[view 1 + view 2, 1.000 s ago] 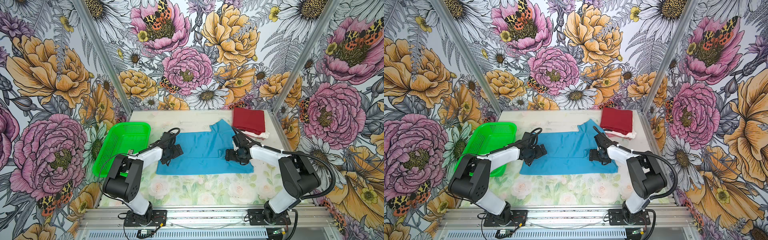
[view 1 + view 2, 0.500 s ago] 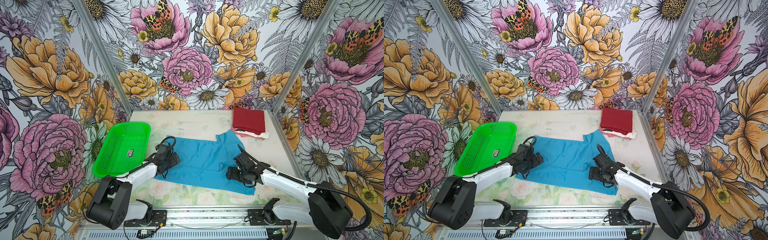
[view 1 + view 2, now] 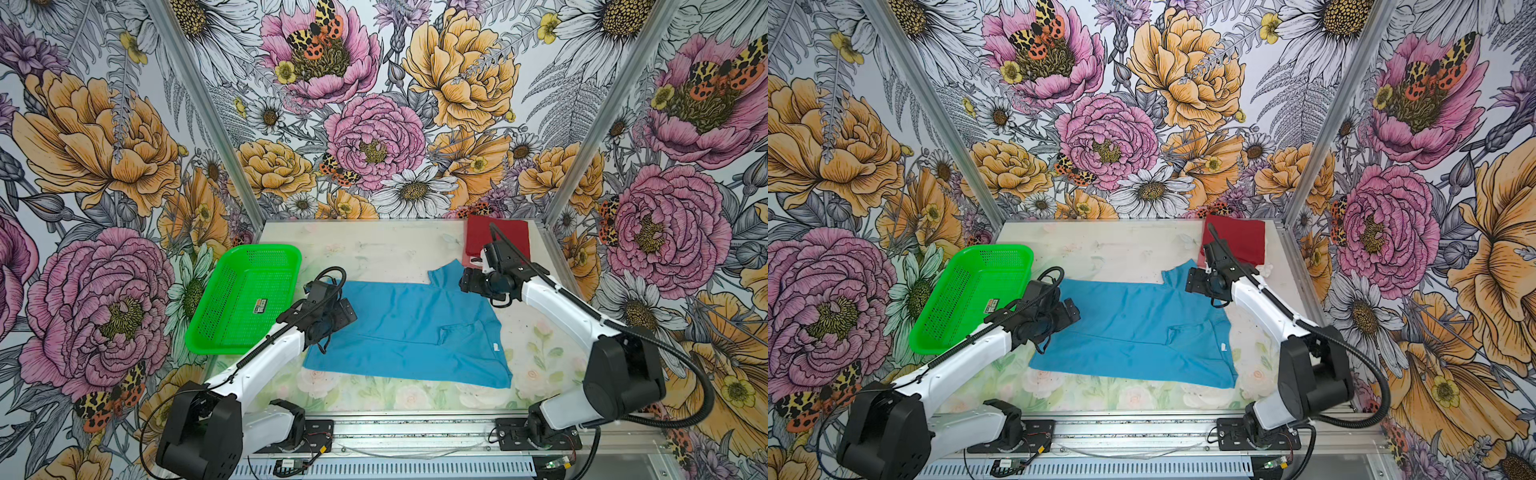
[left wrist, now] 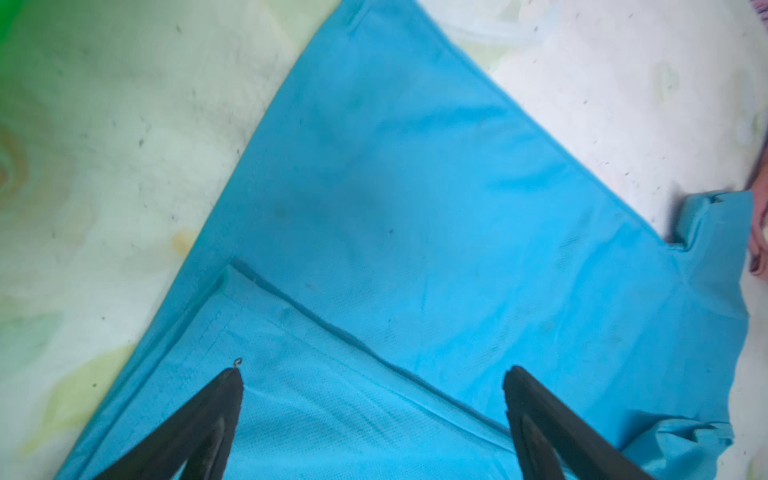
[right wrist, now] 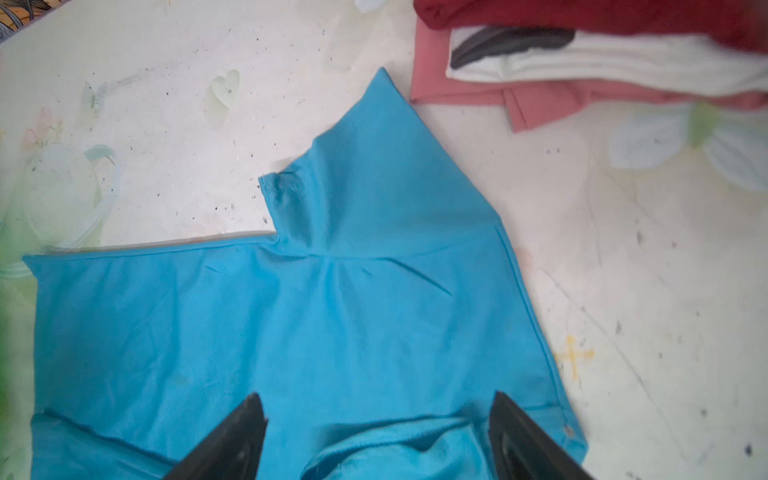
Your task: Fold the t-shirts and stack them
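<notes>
- Green basket (image 3: 245, 299), left edge of table (image 3: 374, 245): no shirt in it, only a small label (image 3: 261, 306) on its mesh floor. Judged to be the supply bin.
- Left claw (image 4: 374, 374): jaws wide apart with nothing between them, low over the left end of the sky-blue t-shirt (image 3: 407, 328).
- Sky-blue t-shirt: middle of table, near long side folded in over the body, the rest lying flat. One sleeve is tucked in over the body near the right end; the other points toward the far right corner. The side fold probably serves to give straight edges to fold along.
- Right claw (image 5: 376, 397): jaws well apart, holding nothing, above the shirt's right end by the outstretched sleeve. One claw at each end suits a two-armed fold.
- Far right corner: a stack with the dark red t-shirt (image 3: 509, 239) on top, the white t-shirt (image 5: 602, 62) beneath and the pinkish t-shirt (image 5: 457, 89) at the bottom. The blue sleeve tip lies just beside it; cannot tell whether they touch. The blue shirt looks to be the last for this stack.
</notes>
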